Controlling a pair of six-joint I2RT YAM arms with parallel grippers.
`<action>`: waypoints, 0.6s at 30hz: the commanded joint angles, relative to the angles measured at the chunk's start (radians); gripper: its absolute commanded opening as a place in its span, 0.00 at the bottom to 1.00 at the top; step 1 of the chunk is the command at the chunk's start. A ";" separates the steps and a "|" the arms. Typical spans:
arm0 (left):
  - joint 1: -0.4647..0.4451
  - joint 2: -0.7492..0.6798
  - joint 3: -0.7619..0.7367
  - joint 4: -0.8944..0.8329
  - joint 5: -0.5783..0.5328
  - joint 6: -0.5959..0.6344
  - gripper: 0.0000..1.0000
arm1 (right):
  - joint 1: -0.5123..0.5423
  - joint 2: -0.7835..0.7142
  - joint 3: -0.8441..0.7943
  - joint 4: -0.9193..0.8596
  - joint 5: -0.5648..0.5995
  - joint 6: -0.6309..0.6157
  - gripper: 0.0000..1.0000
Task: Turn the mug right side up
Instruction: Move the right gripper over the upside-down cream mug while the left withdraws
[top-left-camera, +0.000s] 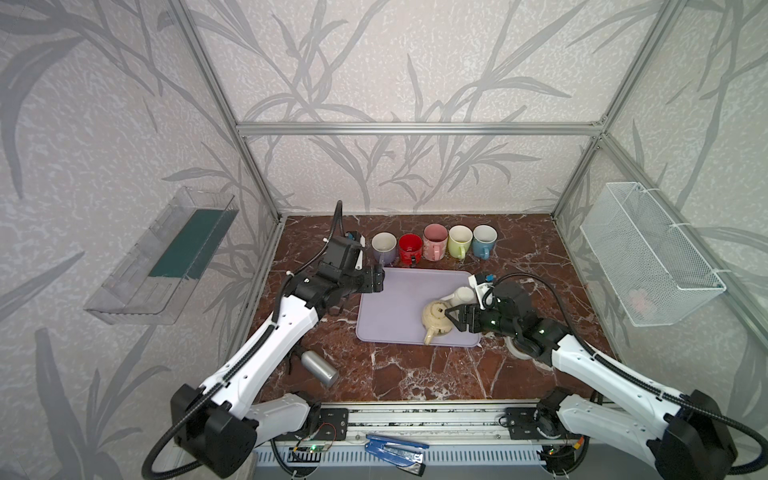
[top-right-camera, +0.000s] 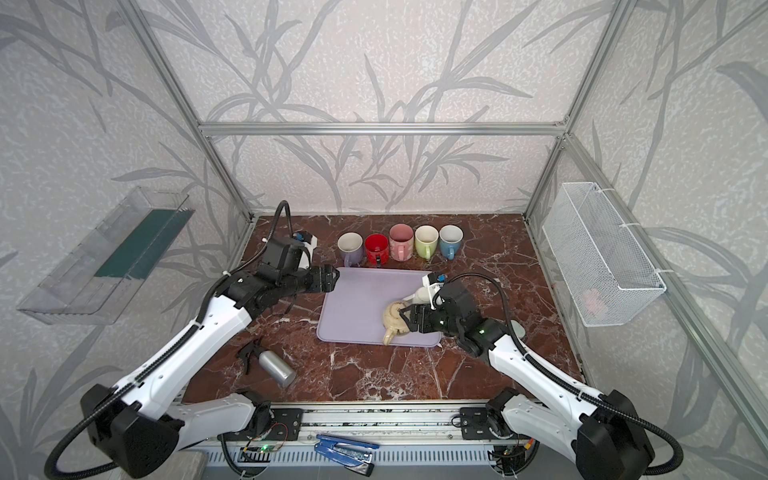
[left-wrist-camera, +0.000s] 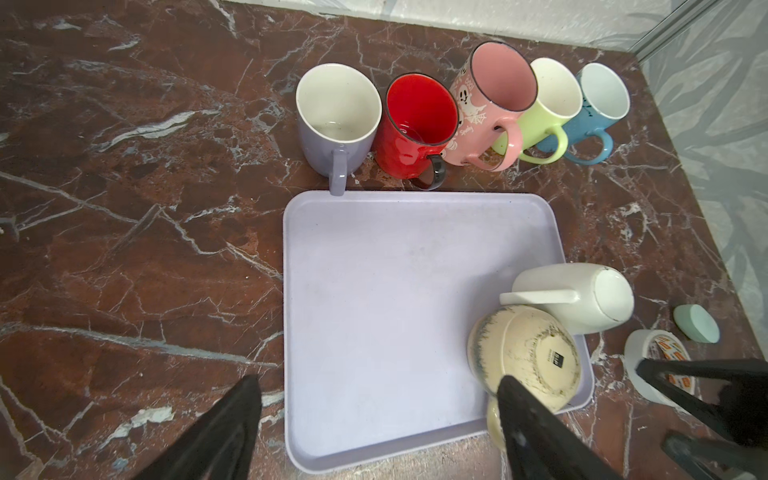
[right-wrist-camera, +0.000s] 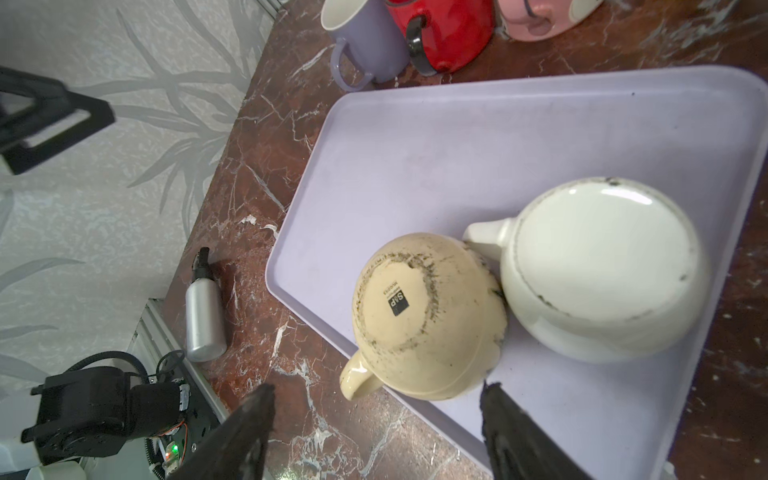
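Jaws stand wide and empty on my right gripper (top-left-camera: 453, 319), lined up at the cream mug (right-wrist-camera: 419, 307), I judge for a grip on its wall. That mug sits base-up on the lilac tray's (right-wrist-camera: 457, 145) near right corner, touching an inverted white mug (right-wrist-camera: 602, 270) behind. My left gripper (top-left-camera: 379, 280), spread wide and empty, hangs at the tray's far left corner, clear of the work. Beyond, five mugs (top-left-camera: 435, 245) stand upright.

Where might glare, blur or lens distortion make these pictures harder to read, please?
In the right wrist view, glare streaks the white mug on its base and the right gripper is blurred up close; in the left wrist view, the left gripper blurs likewise and the row of upright mugs seems to fan outward; both top views look evenly lit.
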 joint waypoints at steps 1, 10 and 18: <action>-0.004 -0.064 -0.045 -0.002 0.007 -0.001 0.87 | 0.007 0.045 -0.006 0.046 -0.032 0.037 0.78; -0.005 -0.211 -0.167 -0.014 -0.014 0.014 0.88 | 0.037 0.191 0.054 0.077 -0.031 0.052 0.78; -0.004 -0.286 -0.231 -0.003 -0.010 0.014 0.88 | 0.104 0.331 0.158 0.086 -0.019 0.051 0.77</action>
